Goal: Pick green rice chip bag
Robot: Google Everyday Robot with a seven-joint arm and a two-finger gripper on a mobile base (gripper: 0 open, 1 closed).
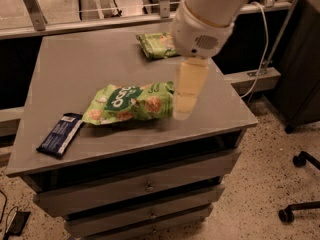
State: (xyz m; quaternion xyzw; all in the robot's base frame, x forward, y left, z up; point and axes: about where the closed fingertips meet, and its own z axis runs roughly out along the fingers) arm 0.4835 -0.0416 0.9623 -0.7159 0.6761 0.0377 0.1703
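The green rice chip bag (pixel 127 103) is puffy and light green, with white letters on a dark green patch and orange-brown chip pictures. It lies on its side near the middle front of the grey table (pixel 90 64). My gripper (pixel 183 109) hangs pale yellow below the white arm (pixel 202 26). It points down at the bag's right end, right against its edge in this view. The arm hides part of the table's right side.
A smaller, flatter green packet (pixel 156 45) lies at the table's back right, partly behind the arm. A dark blue bar wrapper (pixel 60 134) lies at the front left edge. Drawers (pixel 145 186) sit under the tabletop. Chair wheels (pixel 300 160) and a cable (pixel 262 44) are to the right.
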